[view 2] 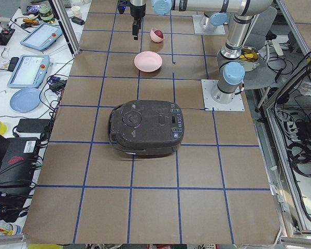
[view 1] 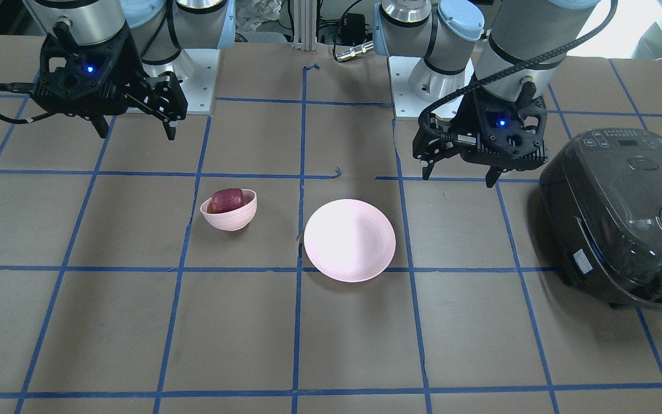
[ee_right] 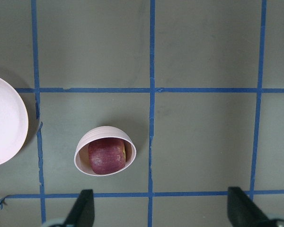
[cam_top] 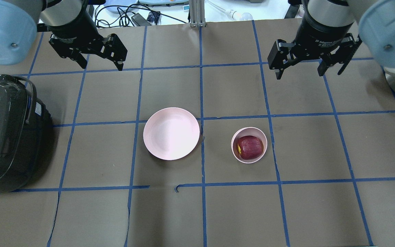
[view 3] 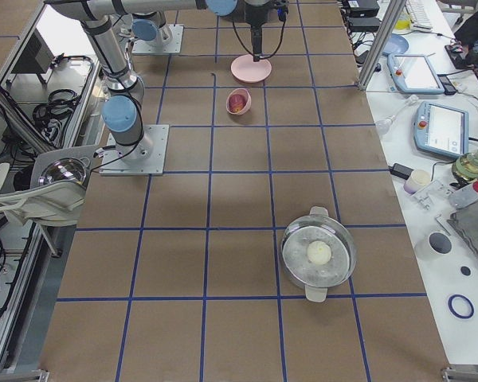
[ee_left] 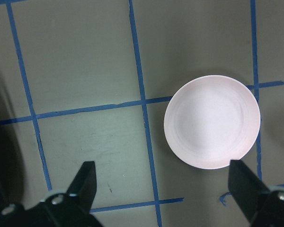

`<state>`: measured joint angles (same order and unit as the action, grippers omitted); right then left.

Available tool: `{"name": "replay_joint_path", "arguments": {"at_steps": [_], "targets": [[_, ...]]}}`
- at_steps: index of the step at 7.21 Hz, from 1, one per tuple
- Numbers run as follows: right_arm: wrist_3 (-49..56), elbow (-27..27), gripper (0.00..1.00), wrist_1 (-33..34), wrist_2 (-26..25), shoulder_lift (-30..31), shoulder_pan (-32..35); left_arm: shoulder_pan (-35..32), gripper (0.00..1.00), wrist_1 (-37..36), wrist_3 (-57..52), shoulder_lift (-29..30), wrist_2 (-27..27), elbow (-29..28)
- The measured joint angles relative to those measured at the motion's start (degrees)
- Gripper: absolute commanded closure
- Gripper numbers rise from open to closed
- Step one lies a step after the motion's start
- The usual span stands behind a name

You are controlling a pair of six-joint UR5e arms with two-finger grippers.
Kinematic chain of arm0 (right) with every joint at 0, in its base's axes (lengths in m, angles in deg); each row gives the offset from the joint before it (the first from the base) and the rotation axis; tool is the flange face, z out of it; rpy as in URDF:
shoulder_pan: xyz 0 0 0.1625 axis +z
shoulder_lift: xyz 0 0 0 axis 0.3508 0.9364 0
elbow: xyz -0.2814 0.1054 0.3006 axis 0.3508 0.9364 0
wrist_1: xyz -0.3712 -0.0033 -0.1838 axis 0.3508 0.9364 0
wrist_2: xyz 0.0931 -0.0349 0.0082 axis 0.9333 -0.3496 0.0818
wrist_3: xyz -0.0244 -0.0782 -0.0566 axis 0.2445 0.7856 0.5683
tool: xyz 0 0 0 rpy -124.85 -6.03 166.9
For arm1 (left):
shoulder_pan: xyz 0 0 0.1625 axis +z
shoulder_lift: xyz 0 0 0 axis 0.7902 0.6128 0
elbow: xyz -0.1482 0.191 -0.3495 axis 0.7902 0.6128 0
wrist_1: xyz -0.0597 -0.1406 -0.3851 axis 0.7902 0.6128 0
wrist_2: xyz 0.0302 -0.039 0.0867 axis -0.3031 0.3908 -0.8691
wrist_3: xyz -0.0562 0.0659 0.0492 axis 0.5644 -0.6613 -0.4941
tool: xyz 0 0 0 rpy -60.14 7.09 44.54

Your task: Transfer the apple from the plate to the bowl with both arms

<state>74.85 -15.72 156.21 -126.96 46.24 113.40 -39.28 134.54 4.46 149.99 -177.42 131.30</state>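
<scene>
The dark red apple (cam_top: 250,147) lies inside the small deep pink bowl (cam_top: 234,140); it also shows in the front view (view 1: 228,200) and the right wrist view (ee_right: 106,156). The wide pink plate (cam_top: 171,133) stands bare to the bowl's left. My left gripper (cam_top: 100,61) hangs open and empty high above the table, behind and left of the plate (ee_left: 212,121). My right gripper (cam_top: 300,68) hangs open and empty high above the table, behind and right of the bowl (ee_right: 84,144).
A black rice cooker (cam_top: 2,133) stands at the table's left end, also in the front view (view 1: 624,218). A steel pot with a glass lid (view 3: 319,253) sits near the right end. Blue tape lines grid the brown table.
</scene>
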Motion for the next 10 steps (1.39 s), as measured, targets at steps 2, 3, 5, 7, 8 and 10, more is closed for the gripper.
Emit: {"name": "replay_joint_path", "arguments": {"at_steps": [2,3,5,7,8,10], "targets": [[0.02,0.0,0.0,0.0,-0.06,-0.01,-0.11,0.0,0.0,-0.33,0.12,0.0,-0.08,-0.06],[0.03,0.0,0.0,0.0,-0.08,-0.01,-0.09,-0.01,0.0,-0.38,0.19,0.0,-0.23,-0.06],[0.0,0.0,0.0,0.0,-0.07,-0.06,0.01,-0.01,0.0,-0.4,1.1,0.0,-0.58,-0.13],[-0.06,0.04,0.0,0.0,-0.01,-0.03,0.15,-0.01,0.0,-0.4,2.77,0.0,-0.72,-0.18],[-0.08,0.02,0.0,0.0,0.0,-0.02,0.18,-0.01,0.0,-0.39,3.45,0.08,-0.76,-0.29],[-0.11,-0.02,0.0,-0.03,0.0,-0.1,0.2,-0.01,0.0,-0.31,4.69,0.23,-0.72,-0.4]]}}
